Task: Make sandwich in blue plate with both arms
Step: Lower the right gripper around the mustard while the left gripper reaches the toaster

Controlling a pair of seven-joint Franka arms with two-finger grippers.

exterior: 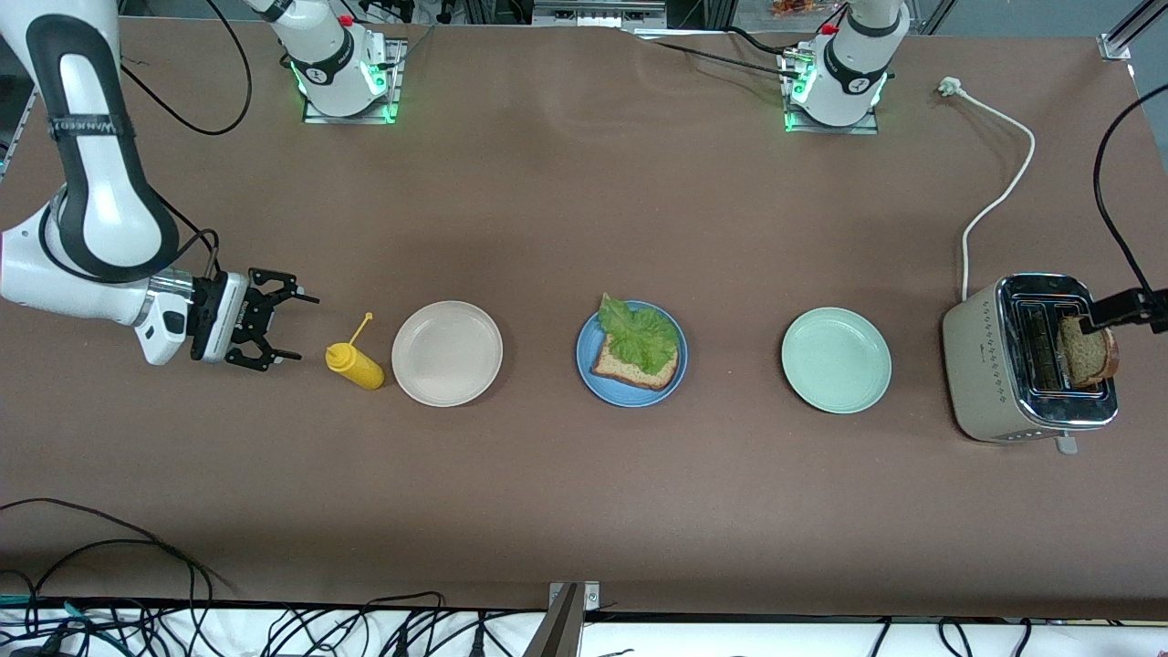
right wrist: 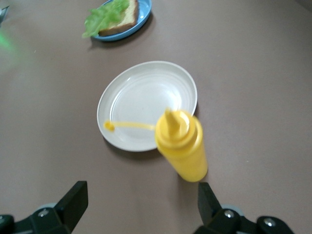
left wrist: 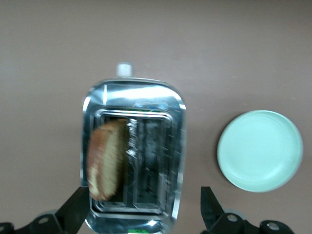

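Blue plate (exterior: 589,376) in the middle of the table holds toast (exterior: 630,370) and lettuce (exterior: 641,334). Left gripper (left wrist: 144,214) hangs spread wide over the toaster (exterior: 976,365) at the table's edge; right gripper (exterior: 285,327) is spread wide beside the yellow bottle (exterior: 358,365).

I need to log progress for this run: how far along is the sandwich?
Done: one toast slice lies on the blue plate with lettuce on top. In hand: the left claw is open above the toaster, astride the second slice standing in a slot, not gripped. The right claw is open beside the yellow bottle. Left: lift that slice and set it on the lettuce.
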